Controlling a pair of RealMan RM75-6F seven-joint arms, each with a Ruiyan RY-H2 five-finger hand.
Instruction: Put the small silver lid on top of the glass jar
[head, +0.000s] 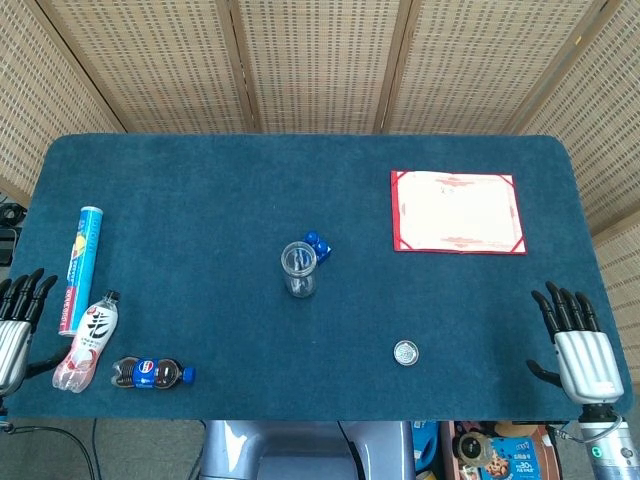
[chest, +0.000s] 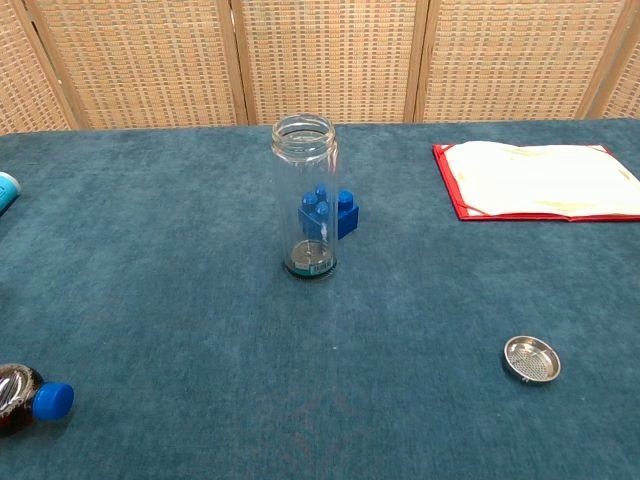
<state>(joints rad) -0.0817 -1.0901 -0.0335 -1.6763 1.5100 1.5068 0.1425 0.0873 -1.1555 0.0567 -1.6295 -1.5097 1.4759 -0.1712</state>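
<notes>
A tall clear glass jar (head: 299, 268) (chest: 308, 198) stands upright with its mouth open at the middle of the blue table. The small silver lid (head: 405, 352) (chest: 532, 359) lies flat on the cloth, to the right of the jar and nearer the front edge. My right hand (head: 575, 344) hovers at the table's front right corner, fingers spread, holding nothing, well right of the lid. My left hand (head: 17, 325) shows at the front left edge, fingers apart and empty. The chest view shows neither hand.
A blue toy brick (head: 318, 245) (chest: 332, 214) sits just behind the jar. A red folder (head: 457, 211) (chest: 540, 178) lies at the back right. At the left lie a blue tube (head: 78, 266), a white bottle (head: 90, 340) and a cola bottle (head: 150, 373) (chest: 25, 398).
</notes>
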